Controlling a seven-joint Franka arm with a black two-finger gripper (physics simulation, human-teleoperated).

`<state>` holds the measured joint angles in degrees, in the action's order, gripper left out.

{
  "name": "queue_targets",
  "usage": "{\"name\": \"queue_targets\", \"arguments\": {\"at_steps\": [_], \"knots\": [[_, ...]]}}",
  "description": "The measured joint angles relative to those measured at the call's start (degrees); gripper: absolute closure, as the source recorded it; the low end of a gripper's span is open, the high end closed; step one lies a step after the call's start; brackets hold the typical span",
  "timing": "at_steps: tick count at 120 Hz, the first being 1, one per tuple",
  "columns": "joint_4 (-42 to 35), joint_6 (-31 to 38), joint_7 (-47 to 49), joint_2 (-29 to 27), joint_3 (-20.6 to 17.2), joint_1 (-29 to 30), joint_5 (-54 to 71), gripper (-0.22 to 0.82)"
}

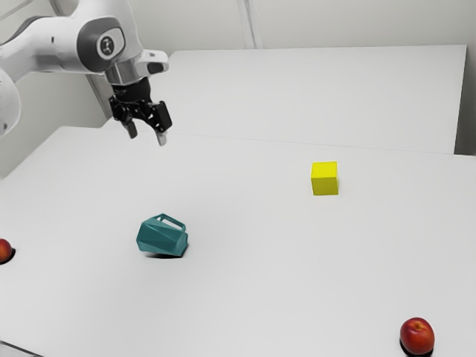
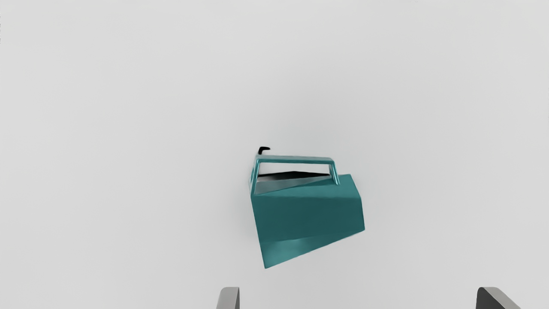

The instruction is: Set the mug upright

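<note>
The gripper hangs high above the table near the back left of the exterior view, with its fingers apart and nothing between them. A teal faceted mug lies on its side on the table, its handle uppermost, well below the hand and nearer the exterior camera. Seen from the hand, the mug rests beyond the fingertips of the open gripper, touching neither finger, with its handle along one side.
On the white table a yellow cube stands right of the mug in the exterior view. One red fruit lies at the near right, another at the left edge.
</note>
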<state>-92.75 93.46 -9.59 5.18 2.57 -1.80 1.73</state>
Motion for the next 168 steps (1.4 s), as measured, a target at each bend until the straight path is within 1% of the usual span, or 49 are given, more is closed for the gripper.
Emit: {"name": "queue_targets", "arguments": {"at_steps": [20, 45, 57, 75, 88, 105, 139, 157, 168], "knots": [[-2.21, 3.22, -1.62, 0.15, 1.84, -0.27, -3.52, 0.0], [-6.16, 4.58, -2.62, 0.3, 4.16, 0.94, -10.52, 0.0], [-7.7, 4.38, -3.05, 1.36, 4.34, 3.76, -14.61, 0.0], [-8.14, 3.47, -3.92, 5.9, 4.38, 9.46, -20.91, 0.0], [-9.43, 2.8, -5.7, 8.88, 4.37, 12.54, -26.14, 0.0], [-11.34, 2.1, -8.4, 11.16, 4.38, 15.48, -31.11, 0.0], [-12.15, 1.24, -13.23, 16.11, 4.38, 16.74, -36.35, 0.0], [-13.98, 1.33, -15.25, 16.08, 4.38, 16.74, -38.26, 0.01], [-15.57, 1.44, -16.25, 15.08, 4.38, 16.74, -38.69, 0.01]]}}
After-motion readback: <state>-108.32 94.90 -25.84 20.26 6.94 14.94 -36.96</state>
